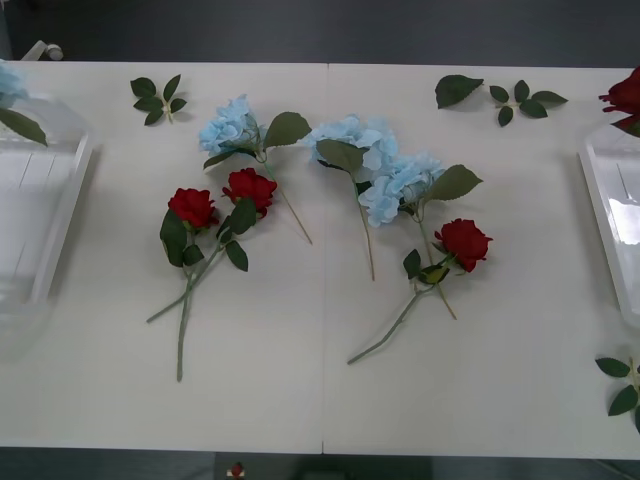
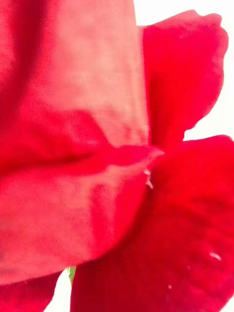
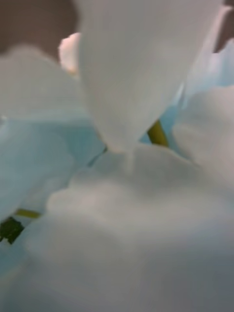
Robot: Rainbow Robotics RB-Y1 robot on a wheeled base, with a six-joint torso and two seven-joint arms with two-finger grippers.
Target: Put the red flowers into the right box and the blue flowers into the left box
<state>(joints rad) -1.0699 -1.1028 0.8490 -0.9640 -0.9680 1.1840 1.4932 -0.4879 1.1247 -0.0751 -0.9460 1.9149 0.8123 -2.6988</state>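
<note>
with a red rose (image 2: 97,146) pressed close before your right wrist over the right box (image 1: 610,215) and a blue hydrangea (image 3: 117,195) likewise by the left box (image 1: 40,200), lower each bloom inside its rim before letting go; i cannot tell either grip.

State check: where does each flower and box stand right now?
Red flowers: three loose on the table, one at the right box.
Blue flowers: three loose on the table, one at the left box.
Left box: at the table's left edge.
Right box: at the table's right edge.
Leaf sprigs: loose on the table.
</note>
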